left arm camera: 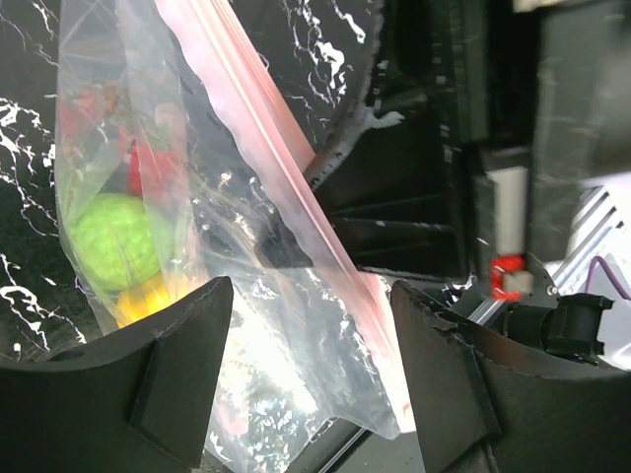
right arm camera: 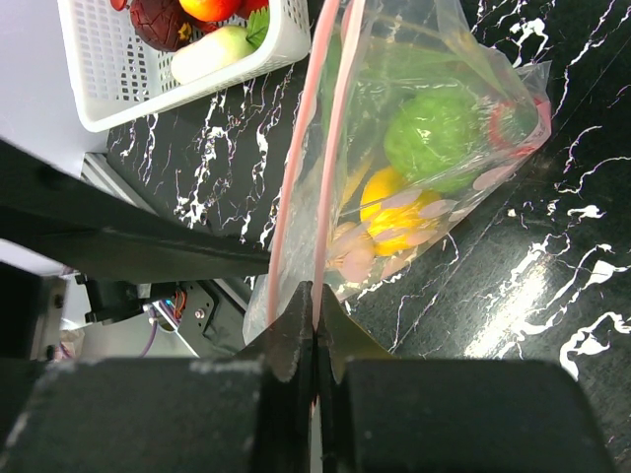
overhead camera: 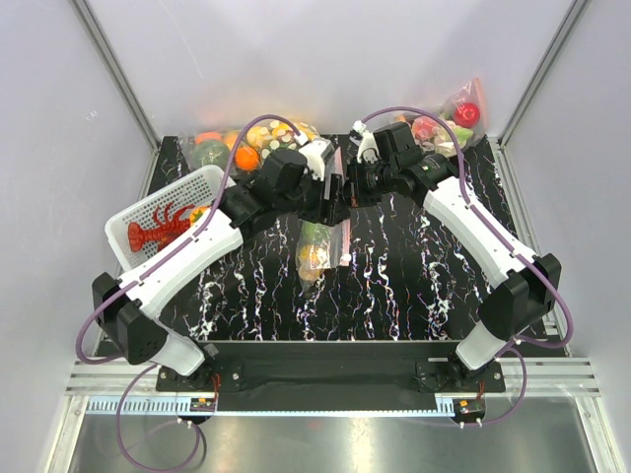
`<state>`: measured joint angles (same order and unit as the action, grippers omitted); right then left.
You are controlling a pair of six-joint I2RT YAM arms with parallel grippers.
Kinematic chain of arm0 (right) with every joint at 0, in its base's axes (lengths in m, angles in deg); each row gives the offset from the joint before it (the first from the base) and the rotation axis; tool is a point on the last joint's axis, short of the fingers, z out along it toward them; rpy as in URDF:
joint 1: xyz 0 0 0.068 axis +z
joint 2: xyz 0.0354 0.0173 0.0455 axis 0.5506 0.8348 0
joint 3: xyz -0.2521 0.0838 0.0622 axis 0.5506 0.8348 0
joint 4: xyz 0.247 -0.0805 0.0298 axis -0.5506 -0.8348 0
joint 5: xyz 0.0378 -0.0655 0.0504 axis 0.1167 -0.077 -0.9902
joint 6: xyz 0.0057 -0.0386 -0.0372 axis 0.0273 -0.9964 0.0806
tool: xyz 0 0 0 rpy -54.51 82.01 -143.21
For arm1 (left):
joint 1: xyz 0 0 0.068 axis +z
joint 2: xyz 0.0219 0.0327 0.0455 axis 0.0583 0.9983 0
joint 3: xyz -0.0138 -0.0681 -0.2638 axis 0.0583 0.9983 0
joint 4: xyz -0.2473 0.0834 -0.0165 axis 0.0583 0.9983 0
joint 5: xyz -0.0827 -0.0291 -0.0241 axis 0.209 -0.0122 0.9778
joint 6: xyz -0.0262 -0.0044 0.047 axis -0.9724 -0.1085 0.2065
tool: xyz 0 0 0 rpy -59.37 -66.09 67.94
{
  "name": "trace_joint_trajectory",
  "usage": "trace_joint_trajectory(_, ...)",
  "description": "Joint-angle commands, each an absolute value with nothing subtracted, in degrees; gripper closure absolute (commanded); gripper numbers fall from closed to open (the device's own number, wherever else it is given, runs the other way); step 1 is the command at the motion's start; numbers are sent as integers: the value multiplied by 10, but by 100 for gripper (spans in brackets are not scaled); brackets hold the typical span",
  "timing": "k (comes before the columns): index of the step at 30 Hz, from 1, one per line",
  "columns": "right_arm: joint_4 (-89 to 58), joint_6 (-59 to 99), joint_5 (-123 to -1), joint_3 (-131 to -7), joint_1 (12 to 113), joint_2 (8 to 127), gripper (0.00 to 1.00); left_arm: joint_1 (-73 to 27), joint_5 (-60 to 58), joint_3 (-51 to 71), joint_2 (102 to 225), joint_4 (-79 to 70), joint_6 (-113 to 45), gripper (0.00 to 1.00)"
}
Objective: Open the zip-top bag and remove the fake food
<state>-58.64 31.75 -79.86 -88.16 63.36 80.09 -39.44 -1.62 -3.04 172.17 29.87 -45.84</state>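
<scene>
Plastic looked slippery: zip-top bag [right arm camera: 414, 89] hung over the bench [right arm camera: 552, 276], right end effector [right arm camera: 314, 325] pinched on its zip strip [right arm camera: 330, 148], left end effector [left arm camera: 311, 345] spread around it. Weight of the fake food [right arm camera: 432, 133] could've yanked it free.

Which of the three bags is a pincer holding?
The centre bag with the green fruit: the right pincer pinches its zip strip. The bulging bag and the apple bag lie behind.

Table [overhead camera: 414, 286], centre: zip-top bag [overhead camera: 330, 246], fake food [right arm camera: 424, 138] inside, toward its near end.
Basket [overhead camera: 133, 219] stood at the left edge, a lobster [overhead camera: 158, 232] in it; a filled bag [overhead camera: 242, 143] lay at the far edge, a second filled bag [overhead camera: 454, 118] in the far right corner.
</scene>
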Motion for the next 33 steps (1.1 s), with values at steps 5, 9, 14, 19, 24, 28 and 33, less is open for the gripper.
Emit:
trace_joint_trajectory(5, -584, 318, -807, -894, 636, 787, 100, -394, -33, -70, 1741, 286, -456, 43)
trace_joint_trajectory(9, -586, 316, -800, -892, 637, 788, 100, -394, -37, -70, 1736, 286, -455, 59)
trace_joint_trajectory(14, -593, 312, -794, -895, 636, 788, 100, -394, -38, -67, 1731, 287, -454, 79)
trace_joint_trajectory(19, -642, 294, -746, -912, 636, 787, 100, -393, -61, -73, 1731, 297, -455, 100)
trace_joint_trajectory(24, -710, 260, -668, -929, 622, 777, 100, -385, -86, -130, 1745, 325, -443, 100)
trace_joint_trajectory(28, -755, 237, -633, -970, 596, 770, 100, -381, -107, -183, 1778, 353, -435, 100)
trace_joint_trajectory(33, -820, 204, -576, -1033, 579, 773, 100, -380, -137, -221, 1788, 383, -429, 100)
